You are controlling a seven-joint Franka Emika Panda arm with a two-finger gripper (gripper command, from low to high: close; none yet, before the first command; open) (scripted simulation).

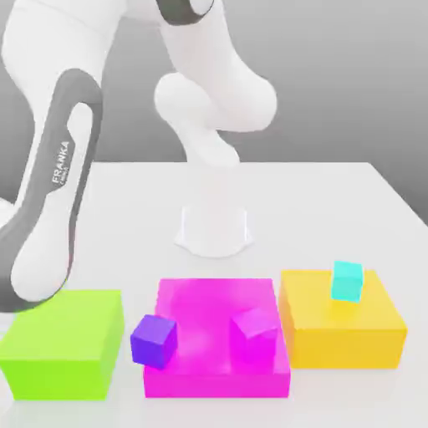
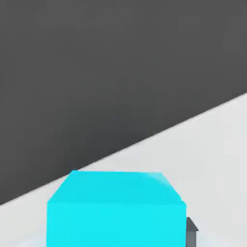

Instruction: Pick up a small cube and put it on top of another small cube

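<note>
A cyan small cube (image 2: 116, 212) sits very close in the hand view, with a dark fingertip (image 2: 192, 230) against its side. My gripper (image 2: 118, 239) is shut on this cube. In the exterior view a cyan small cube (image 1: 347, 280) rests on the orange block (image 1: 343, 330), toward its far side. The two views do not show the same cube. A purple small cube (image 1: 154, 340) leans at the near-left edge of the magenta block (image 1: 216, 368). A pink small cube (image 1: 254, 324) lies on top of that block.
A large green block (image 1: 60, 343) stands at the exterior view's left, beside the magenta one. The arm's white and grey links (image 1: 58, 192) hang over the green block. The arm's base (image 1: 213, 226) stands on the white table (image 1: 334, 209) behind the blocks.
</note>
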